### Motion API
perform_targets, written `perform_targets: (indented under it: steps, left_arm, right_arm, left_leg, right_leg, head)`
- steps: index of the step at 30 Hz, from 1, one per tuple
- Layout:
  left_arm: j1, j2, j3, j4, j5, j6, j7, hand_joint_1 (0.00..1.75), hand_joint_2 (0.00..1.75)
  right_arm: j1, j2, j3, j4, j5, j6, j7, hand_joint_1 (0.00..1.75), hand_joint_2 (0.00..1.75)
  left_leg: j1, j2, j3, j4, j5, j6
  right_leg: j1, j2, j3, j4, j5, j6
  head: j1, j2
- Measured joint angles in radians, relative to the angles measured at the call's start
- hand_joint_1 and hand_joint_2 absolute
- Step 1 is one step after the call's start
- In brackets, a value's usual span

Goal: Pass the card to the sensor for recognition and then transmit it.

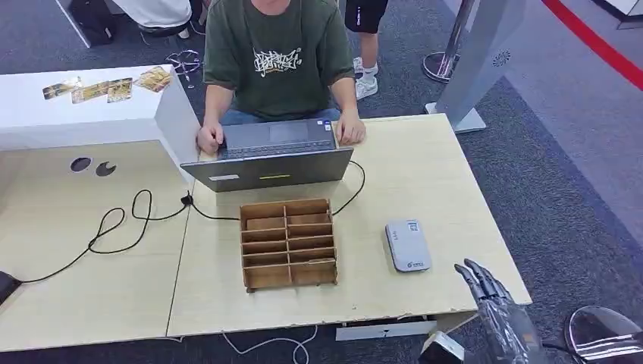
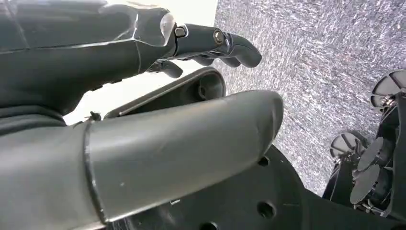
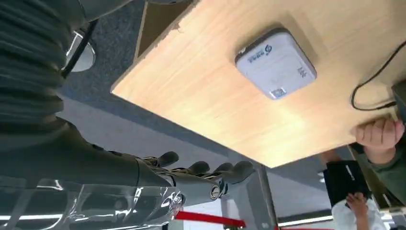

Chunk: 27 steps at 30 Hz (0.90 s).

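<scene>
Cards (image 1: 106, 89) lie in a loose row on the white raised counter (image 1: 45, 121) at the far left of our head view, well apart from both our hands. The sensor (image 1: 408, 245) — a flat grey-white box — rests on the light wooden table (image 1: 425, 174), just right of the wooden slotted organizer (image 1: 289, 243).

Our right wrist view adds the sensor's (image 3: 276, 63) printed face up close, with the table's (image 3: 201, 100) near right corner and grey carpet beyond it (the head view gives that corner only at a distance). Our left wrist view gives the left hand (image 2: 158, 62) over speckled grey carpet (image 2: 311, 72).

A person in a green shirt (image 1: 277, 53) sits behind a laptop (image 1: 273, 155), both hands at its sides; a black cable (image 1: 121, 227) loops over the left table.

Our right hand (image 1: 493, 303) reaches over the table's near right corner. Its fingers (image 3: 206, 175) are stretched out, slightly apart, holding nothing. The left hand's fingers (image 2: 225, 45) are extended with a light curl, empty too.
</scene>
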Motion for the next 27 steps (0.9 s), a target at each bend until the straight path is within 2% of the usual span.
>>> perform_targets:
  steps: [6,9,14,23,27]
  left_arm:
    - [0.000,0.000,0.000,0.000,-0.014,0.000,-0.001,0.00,0.00]
    - [-0.001,0.000,0.000,0.000,-0.021,0.000,-0.001,0.00,0.00]
    - [-0.001,-0.001,0.001,0.000,-0.024,0.001,-0.005,0.00,0.00]
    - [-0.002,-0.001,0.001,0.000,-0.039,0.001,-0.013,0.00,0.00]
    - [-0.002,-0.001,0.001,0.000,-0.038,0.001,-0.016,0.00,0.00]
  right_arm:
    - [-0.086,0.026,0.079,0.088,-0.039,0.000,-0.010,0.00,1.75]
    - [-0.136,0.060,0.119,0.146,-0.059,0.001,-0.047,0.00,1.75]
    - [-0.220,0.178,0.154,0.265,-0.067,-0.031,-0.137,0.00,1.75]
    - [-0.332,0.379,0.149,0.438,-0.087,-0.008,-0.309,0.00,1.75]
    - [-0.352,0.439,0.139,0.466,-0.065,-0.011,-0.347,0.00,1.75]
  left_leg:
    - [0.000,0.000,0.000,0.000,0.000,0.000]
    - [0.000,0.000,0.000,0.000,0.000,0.000]
    - [0.001,0.000,0.000,0.000,0.000,-0.001]
    - [0.001,0.000,0.000,0.000,0.001,-0.001]
    - [0.001,0.000,0.000,0.000,0.001,-0.001]
  right_leg:
    - [0.000,0.000,0.000,0.000,0.000,0.000]
    - [0.000,0.000,0.000,0.000,0.000,0.000]
    - [0.001,0.000,0.000,0.001,0.000,0.000]
    - [0.001,0.000,0.000,0.001,0.000,0.000]
    - [0.001,0.000,0.000,0.001,0.000,0.000]
  head:
    - [0.000,0.000]
    - [0.000,0.000]
    - [0.000,0.000]
    - [0.000,0.000]
    - [0.000,0.000]
